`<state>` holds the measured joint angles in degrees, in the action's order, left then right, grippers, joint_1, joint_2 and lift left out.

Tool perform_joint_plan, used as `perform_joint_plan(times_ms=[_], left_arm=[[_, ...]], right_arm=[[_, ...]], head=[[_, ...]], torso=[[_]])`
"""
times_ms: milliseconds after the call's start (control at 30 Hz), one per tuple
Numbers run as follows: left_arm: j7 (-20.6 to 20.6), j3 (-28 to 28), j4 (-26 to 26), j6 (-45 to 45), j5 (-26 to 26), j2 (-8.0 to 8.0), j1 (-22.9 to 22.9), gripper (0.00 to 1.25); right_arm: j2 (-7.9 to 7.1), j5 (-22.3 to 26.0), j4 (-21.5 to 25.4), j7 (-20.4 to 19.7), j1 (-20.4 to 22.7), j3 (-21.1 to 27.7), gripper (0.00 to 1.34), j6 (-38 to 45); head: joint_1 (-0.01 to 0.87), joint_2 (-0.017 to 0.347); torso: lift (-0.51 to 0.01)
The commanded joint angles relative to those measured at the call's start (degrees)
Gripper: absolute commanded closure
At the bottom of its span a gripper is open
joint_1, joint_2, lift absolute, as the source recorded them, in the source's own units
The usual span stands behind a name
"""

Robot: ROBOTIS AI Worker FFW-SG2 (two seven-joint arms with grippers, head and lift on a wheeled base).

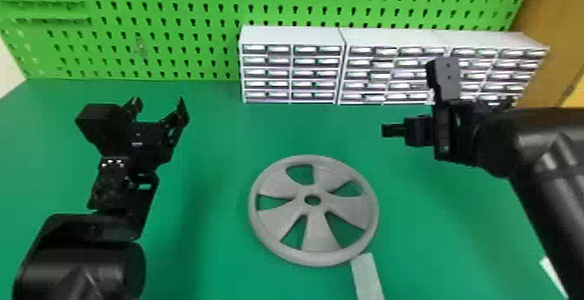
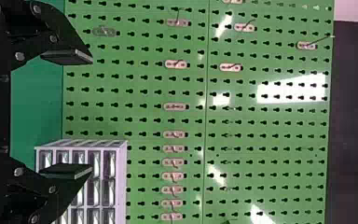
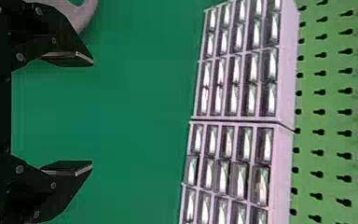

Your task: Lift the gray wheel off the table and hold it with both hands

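The gray wheel (image 1: pixel 320 234) lies flat on the green table (image 1: pixel 208 251), in the middle of the head view. My left gripper (image 1: pixel 158 103) is above the table, to the left of and beyond the wheel, apart from it. In the left wrist view the left gripper (image 2: pixel 81 114) stands open with nothing between its fingers. Up and to the right of the wheel is my right gripper (image 1: pixel 393 130), also not touching it. The right gripper (image 3: pixel 86 114) is open and holds nothing in the right wrist view, where part of the wheel's rim (image 3: pixel 86 14) shows behind one finger.
A pale gray block (image 1: pixel 367 277) lies at the wheel's near right edge. White drawer cabinets (image 1: pixel 291 36) stand along the back of the table, before a green pegboard (image 1: pixel 174 38). A white piece (image 1: pixel 552 273) lies near the right arm.
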<state>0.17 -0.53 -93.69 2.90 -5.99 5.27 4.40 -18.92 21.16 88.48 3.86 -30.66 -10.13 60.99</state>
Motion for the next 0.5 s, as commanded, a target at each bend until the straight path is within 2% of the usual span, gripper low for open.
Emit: perform_joint_plan(times_ms=[0, 200, 467], left_arm=[[0.01, 0.0, 0.0, 0.0, 0.1, 0.0, 0.08, 0.43], [0.01, 0.09, 0.0, 0.0, 0.27, 0.0, 0.08, 0.43], [0.01, 0.17, 0.0, 0.0, 0.45, 0.0, 0.08, 0.43]], right_arm=[[-2.0, 2.48, -2.61, 0.0, -3.88, -3.94, 0.48, 3.17], [-4.11, 5.73, -5.95, 0.0, -8.71, -10.44, 0.48, 5.98], [-6.04, 14.17, -10.6, -1.75, -12.32, -15.19, 0.48, 6.95]], head=[[0.711, 0.015], [0.711, 0.015], [0.711, 0.015]], torso=[[-0.098], [-0.098], [-0.098]])
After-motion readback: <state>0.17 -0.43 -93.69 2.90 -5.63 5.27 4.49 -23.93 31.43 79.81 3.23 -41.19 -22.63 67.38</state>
